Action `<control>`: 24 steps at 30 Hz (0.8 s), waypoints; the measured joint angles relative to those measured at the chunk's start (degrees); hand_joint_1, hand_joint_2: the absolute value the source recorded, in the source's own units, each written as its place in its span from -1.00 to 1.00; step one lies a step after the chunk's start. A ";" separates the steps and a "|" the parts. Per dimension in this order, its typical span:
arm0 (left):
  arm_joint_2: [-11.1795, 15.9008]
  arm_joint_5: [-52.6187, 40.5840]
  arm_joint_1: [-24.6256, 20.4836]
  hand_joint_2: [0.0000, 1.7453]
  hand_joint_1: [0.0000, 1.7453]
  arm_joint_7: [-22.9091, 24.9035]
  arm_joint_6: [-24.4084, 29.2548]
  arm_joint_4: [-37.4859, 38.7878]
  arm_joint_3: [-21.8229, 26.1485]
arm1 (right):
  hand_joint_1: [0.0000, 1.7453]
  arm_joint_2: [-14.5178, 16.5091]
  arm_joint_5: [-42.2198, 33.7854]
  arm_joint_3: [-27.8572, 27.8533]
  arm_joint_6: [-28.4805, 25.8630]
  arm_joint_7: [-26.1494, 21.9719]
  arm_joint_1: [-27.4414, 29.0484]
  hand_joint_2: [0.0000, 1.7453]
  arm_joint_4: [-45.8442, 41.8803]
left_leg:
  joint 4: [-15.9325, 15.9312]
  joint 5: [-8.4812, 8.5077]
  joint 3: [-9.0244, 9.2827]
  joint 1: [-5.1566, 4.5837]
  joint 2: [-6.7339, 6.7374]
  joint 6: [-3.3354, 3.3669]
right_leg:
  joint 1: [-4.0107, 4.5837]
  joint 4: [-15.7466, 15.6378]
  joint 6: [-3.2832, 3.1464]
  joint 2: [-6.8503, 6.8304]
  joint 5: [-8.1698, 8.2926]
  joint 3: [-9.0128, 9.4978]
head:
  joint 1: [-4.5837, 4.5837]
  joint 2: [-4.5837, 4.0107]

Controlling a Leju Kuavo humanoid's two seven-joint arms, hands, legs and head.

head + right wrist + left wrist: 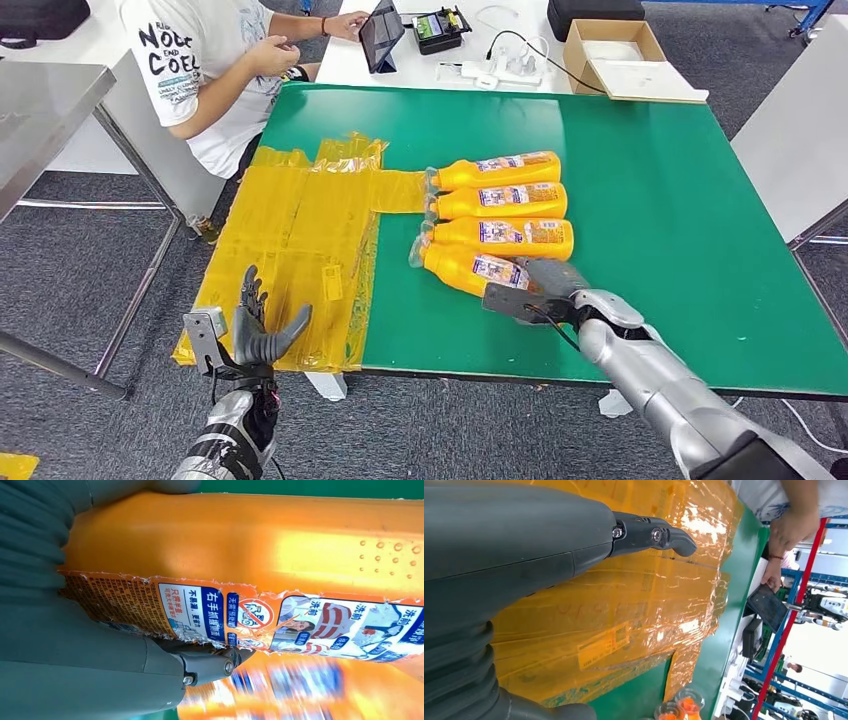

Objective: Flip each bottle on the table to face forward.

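Note:
Four orange bottles with blue-and-white labels lie side by side on the green table [680, 200], caps pointing left. The far bottle [500, 170], the second bottle [505, 200] and the third bottle [510, 235] lie free. My right hand [545, 288] grips the base end of the nearest bottle [465, 268]. In the right wrist view that bottle [250, 540] lies against my palm, with the fingers [210, 665] under its torn label. My left hand [262, 330] is raised off the table's front left corner, fingers spread and holding nothing.
A crinkled yellow plastic sheet [290, 260] covers the table's left part [634, 605]. A person [210, 60] sits at the far left corner beside a tablet [380, 35]. A cardboard box [620, 55] stands behind the table, and a metal table [40, 110] stands at the left.

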 joint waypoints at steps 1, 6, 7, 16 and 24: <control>-0.03 0.45 0.25 1.00 -1.00 0.24 -0.21 -0.41 0.01 | 1.00 0.59 -1.10 -1.83 -2.55 -1.51 1.70 1.00 -1.99 | 0.00 -0.02 -0.01 0.01 0.00 -0.01 | 0.01 0.00 0.00 0.00 -0.01 -0.01 | -0.01 0.00; -0.39 2.09 1.27 1.00 -1.00 1.00 -0.83 -2.47 -0.07 | 1.00 4.16 -2.69 -11.33 -7.45 -4.60 10.39 1.00 -13.81 | -0.01 -0.08 -0.16 0.01 0.00 -0.06 | 0.01 0.01 0.05 0.00 -0.08 -0.23 | -0.05 0.00; -0.41 2.24 1.43 1.00 -1.00 1.05 -0.82 -2.74 -0.08 | 1.00 4.55 -2.57 -12.53 -7.32 -4.54 11.44 1.00 -15.38 | -0.01 -0.07 -0.20 0.01 -0.02 -0.06 | 0.00 0.01 0.08 -0.01 -0.11 -0.25 | -0.05 0.00; -0.43 5.51 2.36 1.00 -1.00 2.45 -3.18 -5.23 -1.84 | 1.00 9.95 -5.59 -22.96 -19.29 -16.85 20.07 1.00 -29.53 | -0.01 -0.08 -0.26 -0.02 -0.03 -0.05 | -0.03 0.00 0.13 -0.02 -0.13 -0.29 | -0.04 0.00; -0.39 15.22 4.52 1.00 -1.00 6.59 -10.47 -12.28 -6.51 | 1.00 13.95 -9.68 -29.46 -23.40 -22.00 25.98 1.00 -38.93 | -0.02 -0.12 -0.28 -0.01 -0.01 -0.06 | -0.03 0.00 0.11 0.00 -0.15 -0.33 | -0.03 0.00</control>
